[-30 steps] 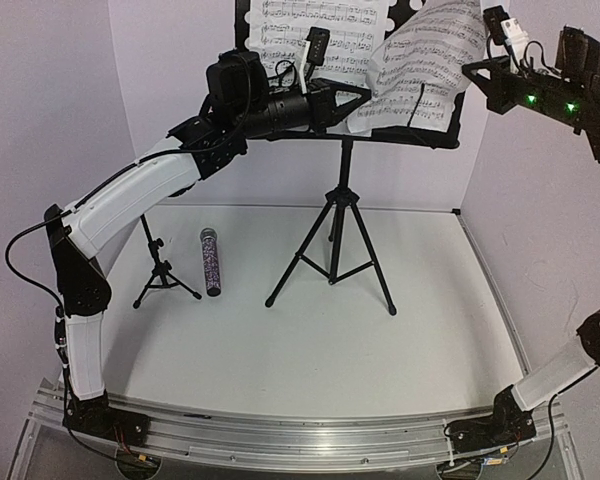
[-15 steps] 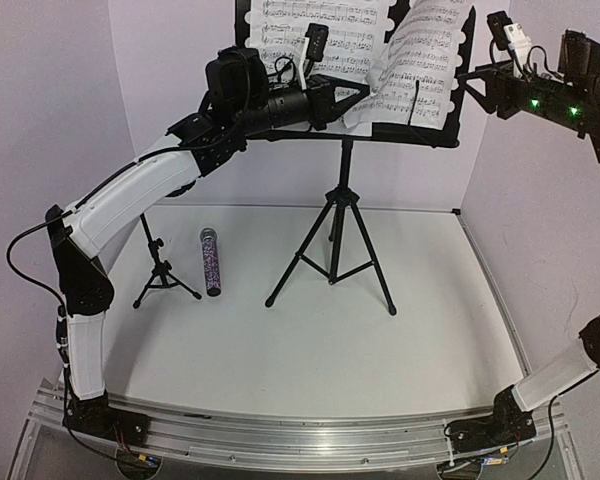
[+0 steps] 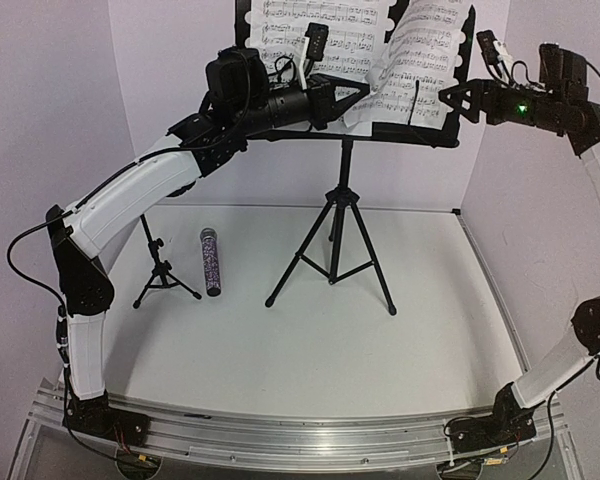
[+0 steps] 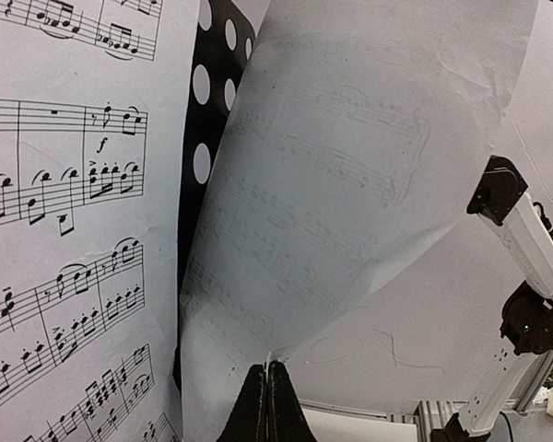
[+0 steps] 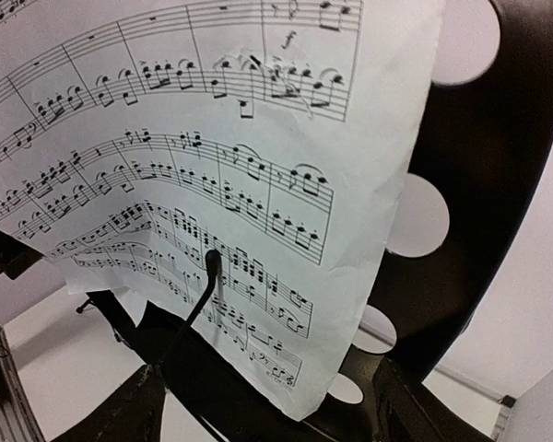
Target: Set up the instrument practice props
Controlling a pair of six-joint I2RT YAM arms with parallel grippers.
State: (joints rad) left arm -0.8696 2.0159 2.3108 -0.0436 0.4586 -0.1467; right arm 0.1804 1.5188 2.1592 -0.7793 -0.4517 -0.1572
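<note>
The black music stand [image 3: 337,235] holds two music sheets on its perforated desk [image 3: 458,70]. The left sheet [image 3: 280,30] lies flat. My left gripper [image 3: 365,95] is shut on the bottom left corner of the right sheet [image 3: 425,60]; in the left wrist view that gripper [image 4: 268,370] pinches the curled paper [image 4: 350,184]. Just off the desk's right edge, my right gripper [image 3: 452,103] is open and holds nothing. In the right wrist view the gripper [image 5: 267,414] faces the sheet [image 5: 212,166], which sits behind a wire clip [image 5: 198,304]. The glittery microphone [image 3: 212,262] lies beside the small mic stand [image 3: 160,270].
White walls close in the back and both sides of the table [image 3: 380,340]. The music stand's tripod legs [image 3: 378,275] spread over the middle back. My left arm [image 3: 130,205] arches over the mic stand and microphone. The right arm [image 4: 525,267] shows in the left wrist view.
My right gripper has opened and let go of the right sheet's right edge, then dropped down and left to the desk's edge. The sheet has settled against the desk. The left gripper has stayed put.
</note>
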